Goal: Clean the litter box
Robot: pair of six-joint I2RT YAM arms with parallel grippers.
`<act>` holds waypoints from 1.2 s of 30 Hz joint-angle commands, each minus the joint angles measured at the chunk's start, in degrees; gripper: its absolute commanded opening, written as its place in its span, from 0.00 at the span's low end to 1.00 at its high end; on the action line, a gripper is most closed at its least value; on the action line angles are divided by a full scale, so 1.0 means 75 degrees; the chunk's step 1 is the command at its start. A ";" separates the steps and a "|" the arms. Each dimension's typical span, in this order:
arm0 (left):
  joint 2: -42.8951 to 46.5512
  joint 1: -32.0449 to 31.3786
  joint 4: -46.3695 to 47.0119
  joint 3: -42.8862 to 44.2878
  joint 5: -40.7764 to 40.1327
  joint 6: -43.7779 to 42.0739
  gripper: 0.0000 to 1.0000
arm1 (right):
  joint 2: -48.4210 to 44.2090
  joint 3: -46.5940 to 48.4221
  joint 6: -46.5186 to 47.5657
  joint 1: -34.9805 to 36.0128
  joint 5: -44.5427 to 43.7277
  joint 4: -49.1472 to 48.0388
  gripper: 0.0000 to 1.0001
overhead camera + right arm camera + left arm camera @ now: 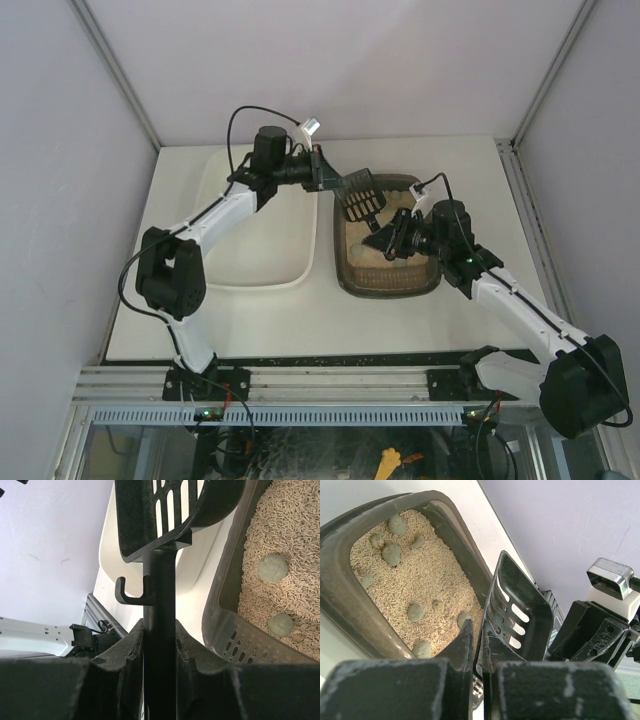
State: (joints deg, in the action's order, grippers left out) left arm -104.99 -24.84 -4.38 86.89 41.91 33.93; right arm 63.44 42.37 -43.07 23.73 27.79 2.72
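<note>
The white table (460, 310) is flat and matte and fills the middle of the overhead view. On it, left of centre, sits the big white tub (265, 250), smooth plastic with rounded corners. Just right of it, near the frame's centre, stands the litter box (390, 288), a smaller dark, translucent tray with soft corners, a slotted end wall and a bed of beige pellet litter (435, 575). Above its upper-left corner hangs the black plastic scoop (362, 200), a slotted shovel shape with a straight handle and a small hook. My left pincer (322, 178) is closed narrow on the scoop's side wall, while my right pincer (160, 630) is clamped on the handle with its rough, dusty pads pressing both sides. Smooth, rounded grey-green clumps (391, 554) lie scattered on the litter.
</note>
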 commanded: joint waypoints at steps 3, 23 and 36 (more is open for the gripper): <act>0.0489 0.0034 0.0457 -0.0289 0.0106 -0.0020 0.11 | -0.0296 -0.0297 -0.0479 -0.0310 0.0564 -0.0968 0.00; 0.2403 0.0041 -0.0791 -0.2114 -0.4274 0.3850 1.00 | 0.0577 0.1978 0.0932 -0.0494 -0.2957 0.5973 0.00; 0.1899 -0.1318 -0.1847 -0.1805 -0.4721 0.5182 1.00 | 0.2693 0.3678 0.1729 -0.0211 -0.3034 0.7188 0.00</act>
State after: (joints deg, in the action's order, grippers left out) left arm -90.83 -33.23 -18.41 71.96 7.70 69.01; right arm 82.39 66.41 -33.36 21.54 4.58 54.46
